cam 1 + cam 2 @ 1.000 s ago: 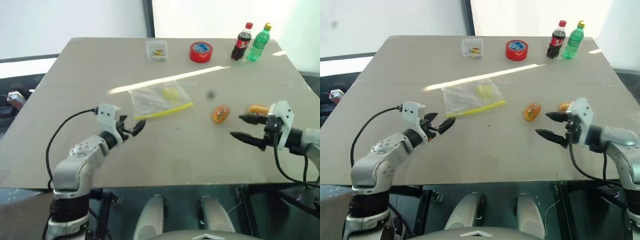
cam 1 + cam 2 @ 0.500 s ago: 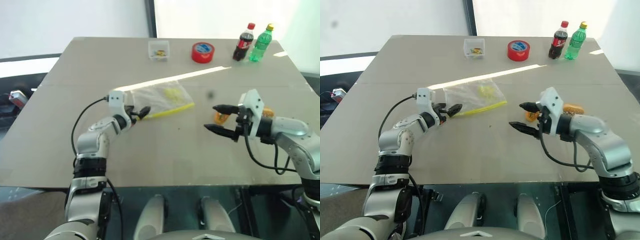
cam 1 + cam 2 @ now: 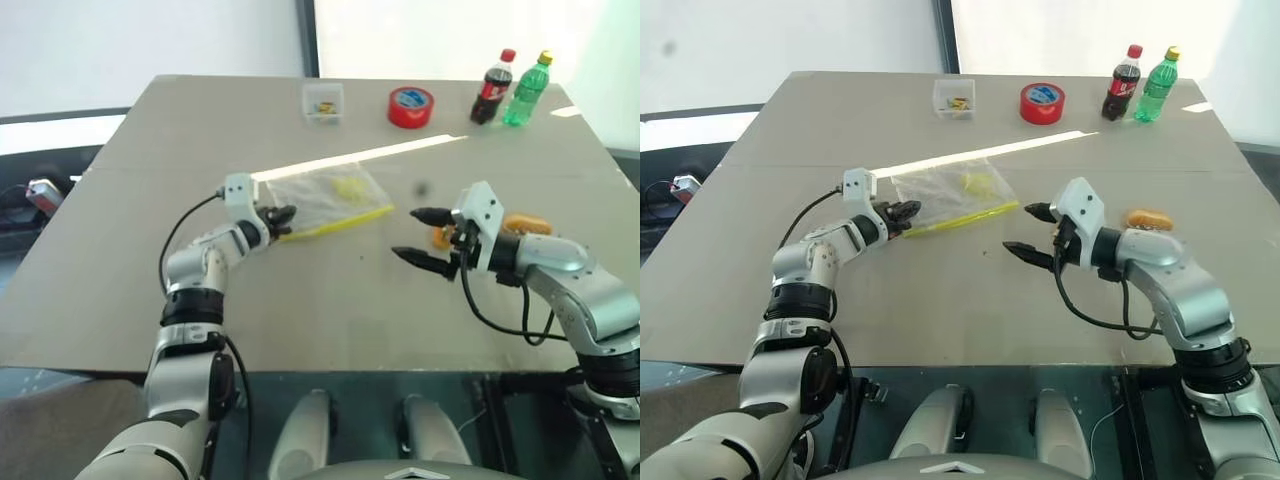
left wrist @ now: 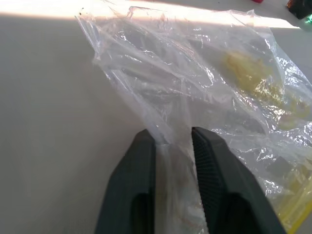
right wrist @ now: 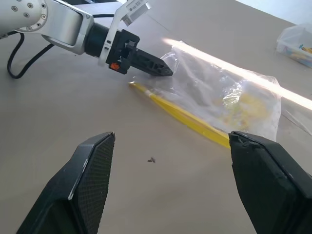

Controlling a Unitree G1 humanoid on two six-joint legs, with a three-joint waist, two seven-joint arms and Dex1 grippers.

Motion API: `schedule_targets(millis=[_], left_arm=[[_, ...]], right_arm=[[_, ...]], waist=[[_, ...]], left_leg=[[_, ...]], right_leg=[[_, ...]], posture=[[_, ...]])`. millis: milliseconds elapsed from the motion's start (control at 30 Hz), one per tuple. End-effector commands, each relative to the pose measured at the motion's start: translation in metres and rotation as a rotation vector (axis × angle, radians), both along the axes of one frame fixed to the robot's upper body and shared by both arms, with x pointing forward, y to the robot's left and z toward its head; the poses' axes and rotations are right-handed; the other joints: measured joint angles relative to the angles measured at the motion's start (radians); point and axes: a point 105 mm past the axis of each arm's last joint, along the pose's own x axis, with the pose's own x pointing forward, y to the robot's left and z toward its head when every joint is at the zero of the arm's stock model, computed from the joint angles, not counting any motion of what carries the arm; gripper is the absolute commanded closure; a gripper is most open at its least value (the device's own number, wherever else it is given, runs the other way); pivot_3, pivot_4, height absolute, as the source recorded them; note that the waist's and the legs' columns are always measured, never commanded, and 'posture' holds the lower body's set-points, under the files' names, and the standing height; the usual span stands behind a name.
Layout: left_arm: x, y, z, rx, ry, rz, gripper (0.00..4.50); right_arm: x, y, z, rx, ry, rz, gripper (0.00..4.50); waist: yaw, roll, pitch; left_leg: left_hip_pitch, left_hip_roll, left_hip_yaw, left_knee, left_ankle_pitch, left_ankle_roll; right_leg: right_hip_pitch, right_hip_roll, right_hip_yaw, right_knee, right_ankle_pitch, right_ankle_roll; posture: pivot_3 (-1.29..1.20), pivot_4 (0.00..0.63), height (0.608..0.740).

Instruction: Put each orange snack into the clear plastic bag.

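On table, left hand [image 4: 169,146] pinching clear plastic bag [image 3: 325,198], right hand [image 5: 170,187] spread wide, empty

the left gripper [image 4: 168,141] reaches forward on a nearly straight arm, its two black fingers pinched almost together. the right gripper [image 3: 418,236] is angled inward, apparently above the surface, fingers [image 5: 92,165] spread wide.

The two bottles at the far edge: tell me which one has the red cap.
The dark cola bottle, the left one of the pair, nearest the red tape roll. The green bottle beside it has a yellow cap.
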Motion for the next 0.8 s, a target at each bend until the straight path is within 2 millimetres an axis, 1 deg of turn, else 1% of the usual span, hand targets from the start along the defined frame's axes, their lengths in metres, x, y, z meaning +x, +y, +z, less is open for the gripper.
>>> schedule_targets(millis=[33, 67, 167, 300, 367, 433, 533, 633, 733, 800], left_arm=[[-0.020, -0.024, -0.024, -0.074, 0.154, -0.111, 4.47], [-0.026, -0.028, -0.019, -0.106, 0.164, -0.149, 4.47], [-0.041, -0.035, -0.004, -0.188, 0.181, -0.207, 4.47], [-0.059, -0.038, 0.006, -0.231, 0.202, -0.229, 4.47], [-0.069, -0.039, 0.008, -0.235, 0.212, -0.234, 4.47], [-0.076, -0.040, 0.007, -0.237, 0.221, -0.230, 4.47], [-0.082, -0.041, 0.003, -0.233, 0.234, -0.221, 4.47], [-0.083, -0.040, -0.001, -0.230, 0.242, -0.203, 4.47], [-0.083, -0.039, -0.003, -0.229, 0.245, -0.189, 4.50], [-0.083, -0.040, -0.004, -0.227, 0.244, -0.191, 4.50]], right_arm=[[0.007, 0.002, 0.005, -0.024, -0.090, -0.025, 0.70], [0.011, 0.002, 0.000, -0.059, -0.117, -0.041, 0.70], [0.029, -0.005, -0.031, -0.289, -0.221, -0.094, 0.70], [0.044, -0.007, -0.053, -0.419, -0.320, -0.098, 0.70], [0.051, -0.005, -0.060, -0.461, -0.359, -0.098, 0.70], [0.055, -0.002, -0.064, -0.486, -0.383, -0.083, 0.70], [0.061, 0.000, -0.063, -0.473, -0.406, -0.108, 0.70], [0.061, 0.001, -0.063, -0.476, -0.417, -0.087, 0.70], [0.061, 0.001, -0.056, -0.433, -0.414, -0.094, 1.51], [0.061, 0.002, -0.052, -0.426, -0.420, -0.091, 2.42]], waist=[[0.001, 0.000, 0.000], [0.002, 0.000, 0.000], [-0.001, 0.000, 0.000], [-0.012, -0.002, 0.002], [-0.026, -0.002, 0.002], [-0.030, -0.003, 0.002], [-0.030, -0.003, 0.002], [-0.029, -0.003, 0.002], [-0.027, -0.003, 0.002], [-0.027, -0.003, 0.002]], left_leg=[[0.000, 0.000, 0.000, 0.000, 0.000, 0.000], [0.000, 0.000, 0.000, 0.000, 0.000, 0.000], [0.000, 0.000, 0.000, 0.000, 0.000, 0.000], [-0.001, 0.000, 0.000, -0.001, 0.000, 0.000], [-0.001, 0.001, 0.000, -0.001, 0.000, 0.000], [0.000, 0.001, -0.001, -0.002, 0.000, -0.001], [0.000, 0.001, -0.001, -0.002, 0.000, -0.001], [0.000, 0.001, -0.002, -0.002, 0.001, -0.001], [0.000, 0.001, -0.001, -0.002, 0.001, -0.001], [0.000, 0.001, -0.001, -0.002, 0.001, -0.002]], right_leg=[[0.000, 0.000, 0.000, 0.000, 0.000, 0.000], [0.000, 0.000, -0.001, 0.000, 0.000, 0.000], [0.000, 0.000, 0.000, 0.000, 0.000, 0.000], [-0.002, 0.000, 0.000, 0.000, 0.000, 0.000], [-0.002, 0.000, 0.000, 0.000, 0.000, 0.000], [-0.003, 0.000, 0.002, 0.001, 0.000, 0.000], [-0.003, 0.000, 0.002, 0.001, 0.000, 0.000], [-0.003, 0.000, 0.002, 0.001, 0.000, 0.000], [-0.003, 0.000, 0.002, 0.001, 0.000, 0.000], [-0.003, 0.000, 0.002, 0.001, 0.000, 0.000]], posture=[[0.00, 0.150, 0.740], [0.00, 0.150, 0.740], [0.00, 0.150, 0.740], [0.00, 0.150, 0.740], [0.00, 0.150, 0.740], [0.00, 0.150, 0.740], [0.00, 0.150, 0.740], [0.00, 0.150, 0.740], [0.00, 0.150, 0.740], [0.00, 0.150, 0.740]])
